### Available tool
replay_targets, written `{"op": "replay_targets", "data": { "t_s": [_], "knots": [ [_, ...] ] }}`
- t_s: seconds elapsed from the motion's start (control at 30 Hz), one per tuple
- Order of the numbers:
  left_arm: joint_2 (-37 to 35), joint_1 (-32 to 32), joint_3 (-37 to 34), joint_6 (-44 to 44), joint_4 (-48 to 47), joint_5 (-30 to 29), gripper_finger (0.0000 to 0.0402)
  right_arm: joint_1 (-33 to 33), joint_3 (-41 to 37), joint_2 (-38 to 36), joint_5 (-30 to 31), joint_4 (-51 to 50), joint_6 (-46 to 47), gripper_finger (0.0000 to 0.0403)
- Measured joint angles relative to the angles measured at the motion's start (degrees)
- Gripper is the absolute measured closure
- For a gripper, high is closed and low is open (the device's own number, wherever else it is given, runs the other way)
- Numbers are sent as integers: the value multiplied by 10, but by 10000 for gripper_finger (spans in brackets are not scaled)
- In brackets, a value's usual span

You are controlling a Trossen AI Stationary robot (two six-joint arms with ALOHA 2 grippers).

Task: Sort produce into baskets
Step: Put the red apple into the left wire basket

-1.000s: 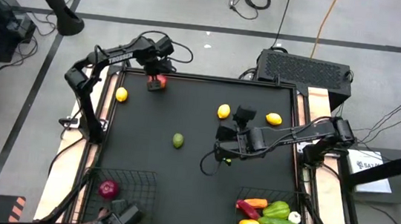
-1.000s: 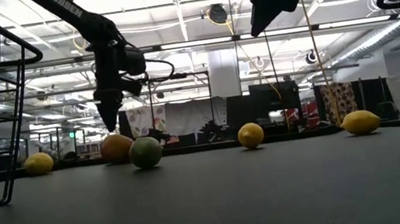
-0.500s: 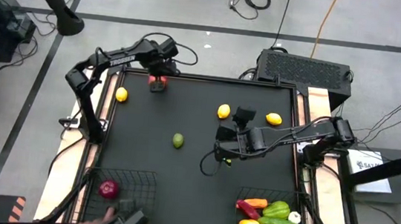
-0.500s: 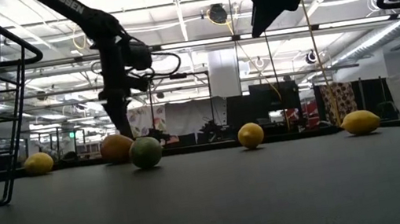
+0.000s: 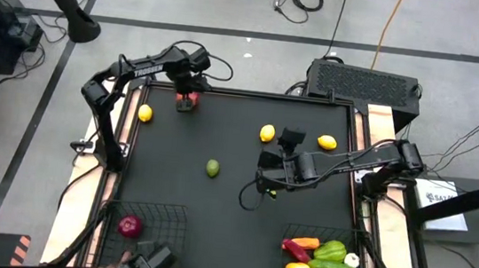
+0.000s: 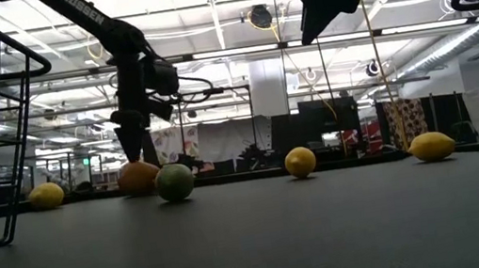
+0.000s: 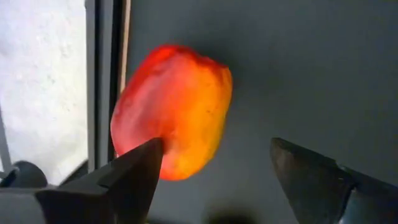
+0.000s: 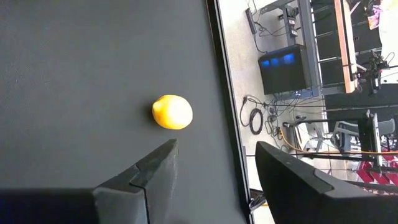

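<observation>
Two baskets sat at the near edge: the left basket (image 5: pixel 155 219) held only a purple onion (image 5: pixel 129 225), the right basket (image 5: pixel 322 241) had peppers and more. We saw the left gripper (image 5: pixel 188 91) spread wide right over the red apple (image 7: pixel 174 112) at the far edge, not clamped. The right gripper (image 5: pixel 264 174) hovered mid-table, fingers apart, holding nothing, a lemon (image 8: pixel 172 112) ahead of it.

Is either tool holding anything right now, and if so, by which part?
Nothing is held. The left tool is open just above the round red-orange apple, not gripping it. The right tool is open, above the table near a yellow lemon.
</observation>
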Motion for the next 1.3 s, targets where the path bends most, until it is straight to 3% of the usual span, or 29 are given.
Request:
{"op": "replay_targets", "data": {
  "t_s": [0.13,0.33,0.43,0.63,0.77,1.1,1.2,1.3],
  "knots": [
    [0,1,1,-5,-31,17,98,0,0,0,0,0,0,197],
    [-4,-17,1,-68,-125,119,98,0,0,0,-14,0,0,197],
    [-20,-34,3,-70,-144,123,98,0,0,0,-15,0,0,197],
    [-61,-53,3,-56,-92,51,98,0,0,0,-15,2,-2,197],
    [-76,-53,4,-63,-83,47,98,0,0,0,-15,3,-2,197],
    [-85,-91,4,-207,-140,26,98,0,0,0,-15,8,-5,197],
    [-92,-111,4,-239,-138,-17,98,0,0,0,-15,29,-22,197],
    [-95,-124,4,-242,-138,-106,98,0,0,0,-17,58,-44,197]
  ]
}}
